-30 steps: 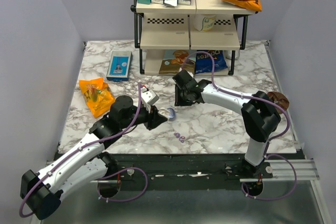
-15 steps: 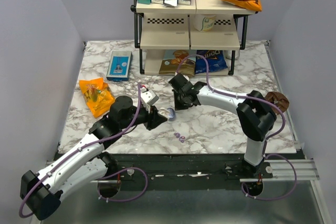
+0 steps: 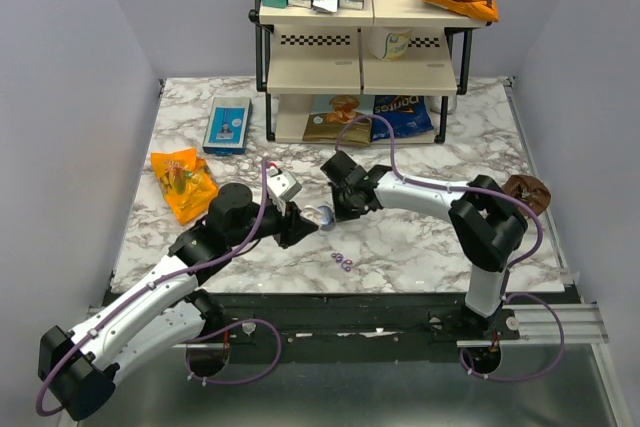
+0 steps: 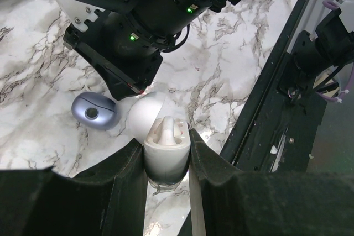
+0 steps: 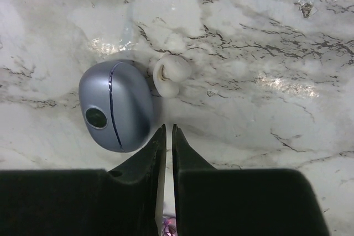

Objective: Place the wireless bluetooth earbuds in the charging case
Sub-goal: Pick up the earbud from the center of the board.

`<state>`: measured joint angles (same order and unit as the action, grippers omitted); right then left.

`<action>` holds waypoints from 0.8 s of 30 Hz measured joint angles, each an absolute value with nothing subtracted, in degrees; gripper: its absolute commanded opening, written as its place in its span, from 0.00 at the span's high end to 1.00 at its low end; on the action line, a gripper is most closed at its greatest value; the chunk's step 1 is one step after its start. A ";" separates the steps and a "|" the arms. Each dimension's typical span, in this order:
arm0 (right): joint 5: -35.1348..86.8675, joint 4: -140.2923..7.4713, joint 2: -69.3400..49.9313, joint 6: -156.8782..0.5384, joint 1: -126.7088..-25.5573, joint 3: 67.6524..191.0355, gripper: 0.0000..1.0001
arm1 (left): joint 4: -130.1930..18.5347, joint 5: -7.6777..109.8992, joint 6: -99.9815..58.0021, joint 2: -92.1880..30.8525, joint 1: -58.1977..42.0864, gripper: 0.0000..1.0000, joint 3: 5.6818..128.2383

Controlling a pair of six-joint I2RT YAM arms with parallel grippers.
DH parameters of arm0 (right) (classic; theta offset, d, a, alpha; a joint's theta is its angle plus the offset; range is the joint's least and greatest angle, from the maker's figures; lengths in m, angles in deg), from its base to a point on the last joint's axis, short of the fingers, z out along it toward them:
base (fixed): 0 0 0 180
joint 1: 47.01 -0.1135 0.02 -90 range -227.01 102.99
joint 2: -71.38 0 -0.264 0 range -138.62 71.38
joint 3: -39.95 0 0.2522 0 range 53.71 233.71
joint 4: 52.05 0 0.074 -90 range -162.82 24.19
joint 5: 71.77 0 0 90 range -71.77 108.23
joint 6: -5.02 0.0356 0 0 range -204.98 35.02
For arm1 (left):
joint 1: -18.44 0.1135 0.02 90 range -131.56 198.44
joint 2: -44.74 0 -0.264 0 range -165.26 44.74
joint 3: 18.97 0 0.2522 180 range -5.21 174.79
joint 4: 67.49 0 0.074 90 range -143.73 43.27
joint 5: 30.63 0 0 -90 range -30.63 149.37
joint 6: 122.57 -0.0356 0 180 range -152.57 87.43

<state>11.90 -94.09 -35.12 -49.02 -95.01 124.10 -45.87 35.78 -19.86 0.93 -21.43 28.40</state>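
Note:
The lavender-blue charging case (image 5: 116,106) lies shut on the marble, also in the left wrist view (image 4: 95,111). My right gripper (image 5: 168,128) is shut and empty, its tips on the marble just right of this case; in the top view it (image 3: 338,207) partly hides the case. A loose white earbud (image 5: 171,74) lies against the case's far side. The two tiny purple earbuds (image 3: 342,261) lie together near the table's front edge. My left gripper (image 4: 165,137) is shut on a white oval case (image 4: 165,156) with its lid open and a white bud inside.
A shelf rack (image 3: 360,47) with boxes and snack bags stands at the back. An orange snack bag (image 3: 182,182) and a blue box (image 3: 228,124) lie at the left. A brown object (image 3: 528,188) sits at the right edge. The right arm's black wrist (image 4: 138,20) looms just beyond the left gripper.
My right gripper has moved nearer, down towards the left gripper and the lavender case. The left arm, with the white case, has barely moved.

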 measured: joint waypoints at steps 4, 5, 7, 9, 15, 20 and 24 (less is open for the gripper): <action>13.03 -94.13 -35.41 -49.96 -95.08 125.83 0.80 | -45.87 35.78 -19.88 0.93 -21.43 1.00 28.40; 13.30 -94.11 -35.62 -50.13 -95.10 126.61 0.80 | -45.87 35.78 -19.86 0.93 -21.43 1.00 28.40; 13.73 -93.85 -36.06 -50.57 -95.21 127.90 0.80 | -45.87 35.78 -19.88 0.93 -21.43 1.00 28.37; 14.24 -93.58 -36.37 -50.88 -95.32 128.78 0.78 | -45.87 35.80 -19.88 0.95 -21.43 1.00 28.33; 15.00 -93.34 -37.00 -51.88 -95.39 129.54 0.76 | -45.87 35.80 -19.88 1.08 -21.43 1.00 28.07; 14.21 -93.32 -37.00 -51.73 -95.26 129.48 0.76 | -45.87 35.80 -19.88 1.14 -21.43 1.00 28.07; 13.12 -93.21 -36.94 -51.45 -94.62 128.84 0.68 | -45.87 35.82 -19.88 1.32 -21.43 1.00 28.05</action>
